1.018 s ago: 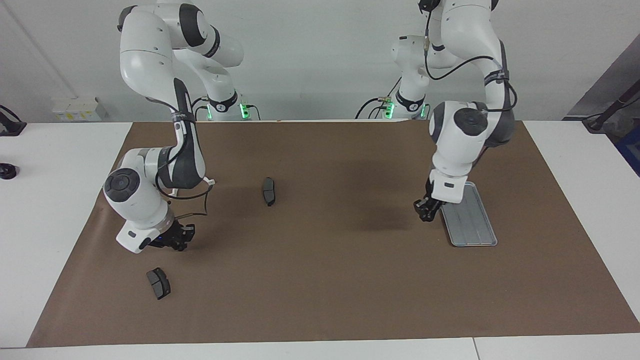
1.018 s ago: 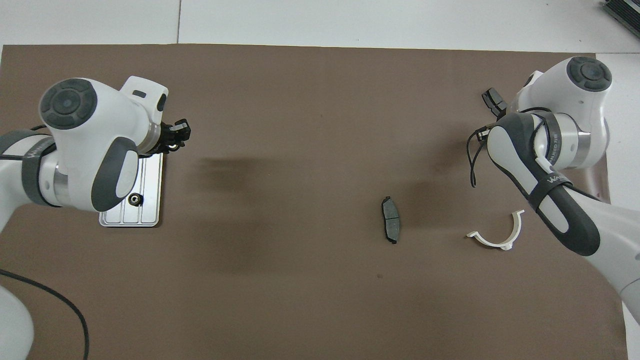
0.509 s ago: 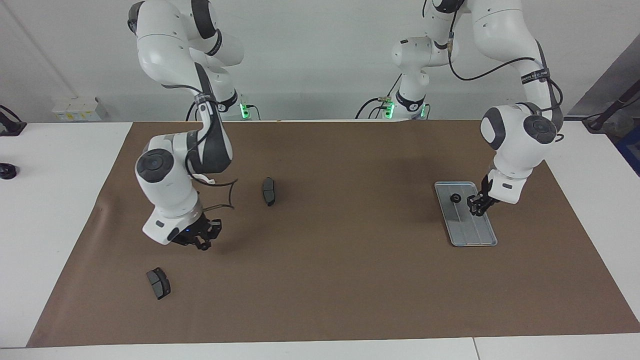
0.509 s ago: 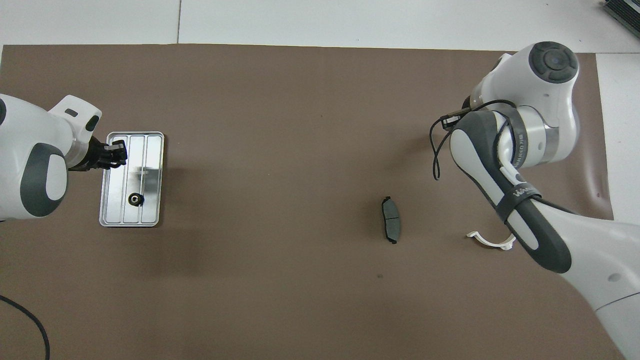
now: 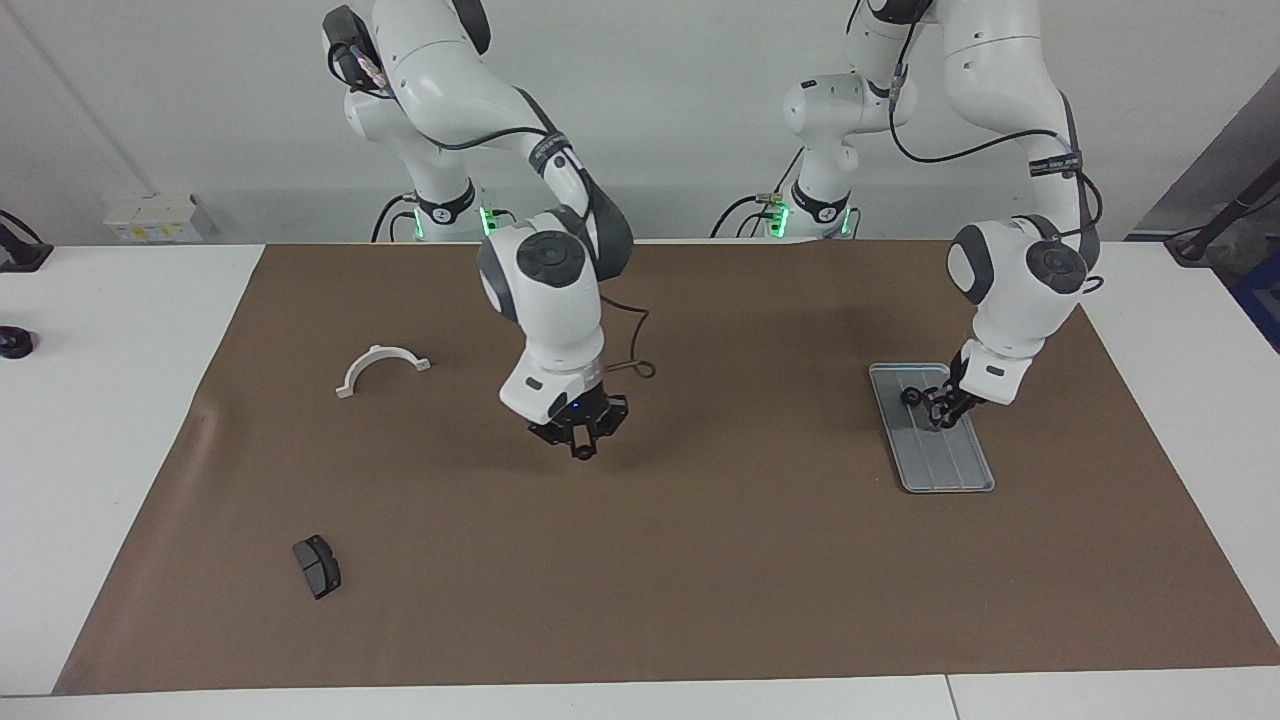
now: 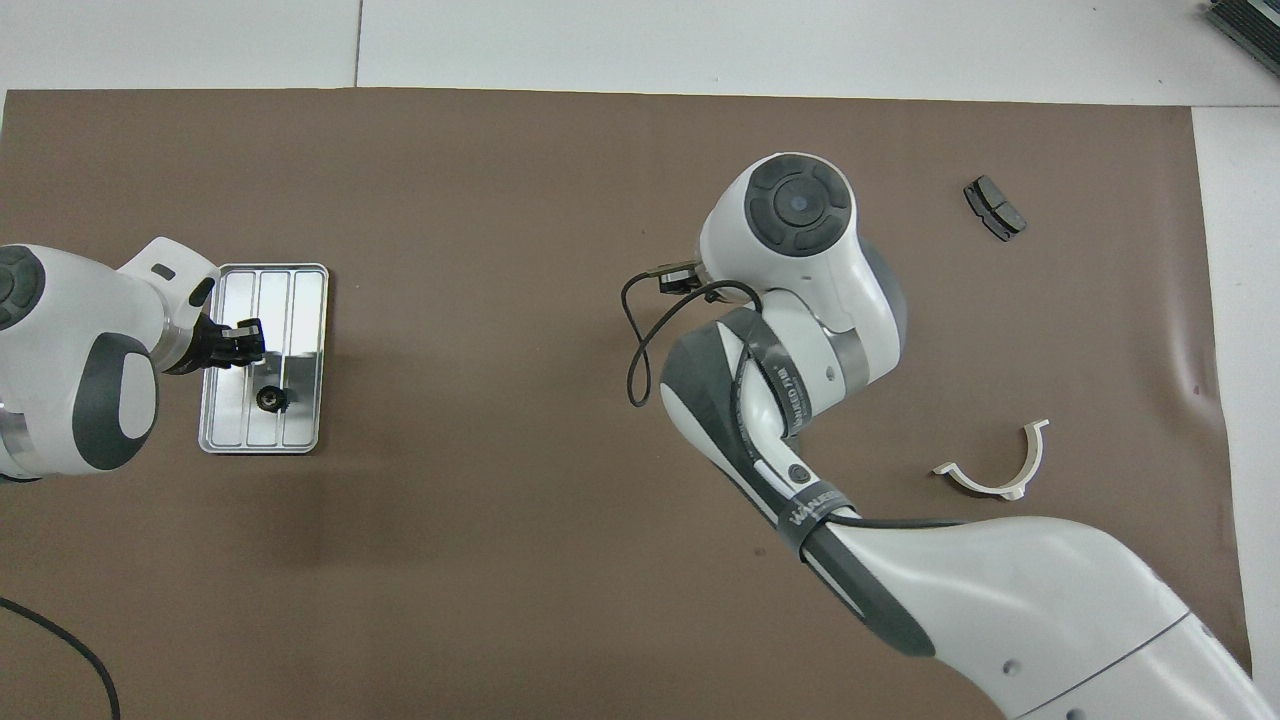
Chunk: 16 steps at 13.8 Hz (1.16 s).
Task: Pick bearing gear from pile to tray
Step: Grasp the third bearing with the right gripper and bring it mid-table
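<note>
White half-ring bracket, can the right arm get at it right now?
Probably yes. The white bracket lies alone on bare mat toward the right arm's end. The right end effector, shut, hangs over mid-mat and must open first.

The right arm (image 6: 800, 330) covers its own gripper in the overhead view.

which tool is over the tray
The left tool, above the tray beside the small black gear lying there; the right tool hangs over the brown mat mid-table.
</note>
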Available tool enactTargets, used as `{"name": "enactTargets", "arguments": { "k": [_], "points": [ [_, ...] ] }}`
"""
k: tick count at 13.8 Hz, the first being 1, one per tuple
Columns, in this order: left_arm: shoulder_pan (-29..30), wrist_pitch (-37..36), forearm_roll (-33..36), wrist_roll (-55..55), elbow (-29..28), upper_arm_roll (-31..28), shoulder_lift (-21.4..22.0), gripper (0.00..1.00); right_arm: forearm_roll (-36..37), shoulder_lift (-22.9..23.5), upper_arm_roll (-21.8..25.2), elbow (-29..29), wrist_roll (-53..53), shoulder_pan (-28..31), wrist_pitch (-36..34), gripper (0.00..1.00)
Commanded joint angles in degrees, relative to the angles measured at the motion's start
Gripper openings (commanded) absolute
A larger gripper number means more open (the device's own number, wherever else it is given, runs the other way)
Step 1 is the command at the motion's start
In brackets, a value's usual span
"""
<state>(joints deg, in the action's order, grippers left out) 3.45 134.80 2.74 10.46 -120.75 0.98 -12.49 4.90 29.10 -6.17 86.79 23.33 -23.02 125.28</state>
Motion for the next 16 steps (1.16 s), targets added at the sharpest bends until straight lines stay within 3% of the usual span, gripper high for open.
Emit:
{"name": "enactTargets", "arguments": {
  "k": [1, 3, 6, 7, 8, 9, 11, 13, 16],
  "points": [
    [0.77, 0.83, -0.19, -1.58, -2.31, 0.43, 1.95, 1.0, 0.02, 2.44, 0.11, -0.48, 5.13, -5.78, 5.92, 0.0],
    [0.07, -1.62, -0.1, -1.41, 0.5, 0.52, 2.65, 1.0, 0.28, 4.29, 0.11, -0.48, 9.17, -8.96, 9.88, 0.0],
    [-1.25, -8.3, -0.1, -0.8, 7.87, 1.74, 3.09, 1.0, -0.24, 5.7, 0.11, -0.48, 9.89, -11.6, 10.25, 0.0],
    [-2.39, -9.8, -0.1, -0.45, 9.72, 1.84, 2.92, 1.0, -0.33, 5.7, 0.11, -0.48, 10.07, -11.96, 10.25, 0.04],
    [-4.4, -10.16, -0.1, 1.04, 10.7, 1.84, 2.74, 1.0, -0.33, 5.62, 0.11, -0.48, 10.33, -12.22, 10.07, 0.37],
    [-6.25, -9.56, -0.1, 4.27, 10.71, 1.75, 2.65, 1.0, -0.25, 5.62, 0.11, -0.48, 11.29, -12.4, 9.98, 0.52],
    [-9.15, -9.2, -0.1, 7.2, 10.53, 1.75, 2.56, 1.0, -0.07, 5.62, 0.11, -0.48, 11.56, -12.31, 9.46, 0.68],
    [-11.79, -7.54, -0.1, 11.65, 10.36, 1.84, 2.3, 1.0, -0.24, 5.27, 0.37, -2.14, 11.39, -11.27, 6.66, 0.72],
    [-18.29, -3.85, -0.1, 21.59, 10.36, 1.75, 0.02, 1.0, -0.33, 2.03, -0.85, -8.65, 8.33, -5.74, -7.99, 0.72]
  ]
}}
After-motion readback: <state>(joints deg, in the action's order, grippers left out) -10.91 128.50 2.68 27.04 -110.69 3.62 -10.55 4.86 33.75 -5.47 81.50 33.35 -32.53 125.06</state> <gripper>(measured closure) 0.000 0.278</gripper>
